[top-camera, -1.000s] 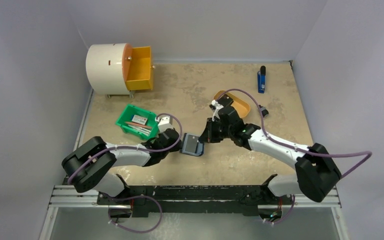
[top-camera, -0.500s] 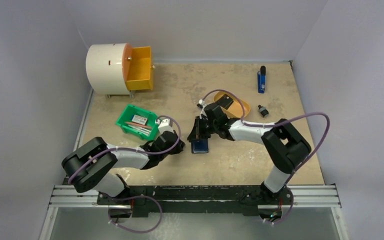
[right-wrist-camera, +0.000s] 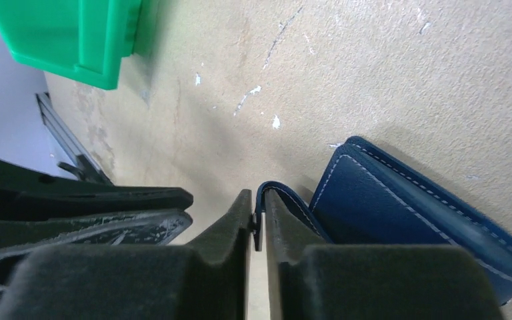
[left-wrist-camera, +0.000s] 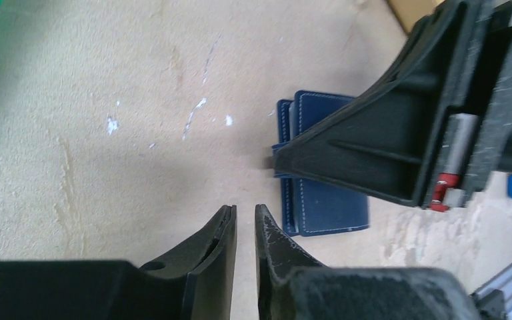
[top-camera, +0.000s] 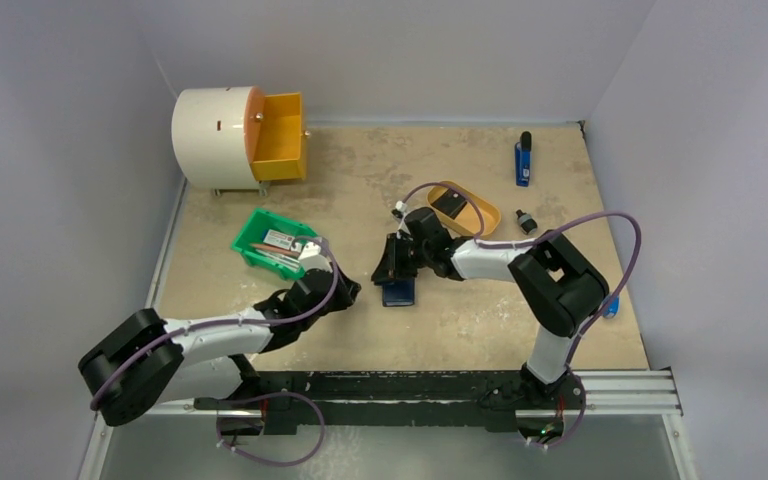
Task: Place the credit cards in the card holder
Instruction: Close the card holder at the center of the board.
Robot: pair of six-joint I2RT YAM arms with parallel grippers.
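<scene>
LAYOUT: card holder (top-camera: 398, 293) on table (top-camera: 380, 180), below right gripper (right-wrist-camera: 259, 223), one flap edge between its jaws | left gripper (left-wrist-camera: 245, 215) just left of card holder, apart | bin (top-camera: 248, 240) behind-left of left gripper | oval tray (top-camera: 482, 218) behind-right of right gripper

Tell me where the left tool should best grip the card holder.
Probably the layered long edge of the card holder, coming low from the left: that edge faces the left tool, while the right tool pinches its thin flap.
</scene>
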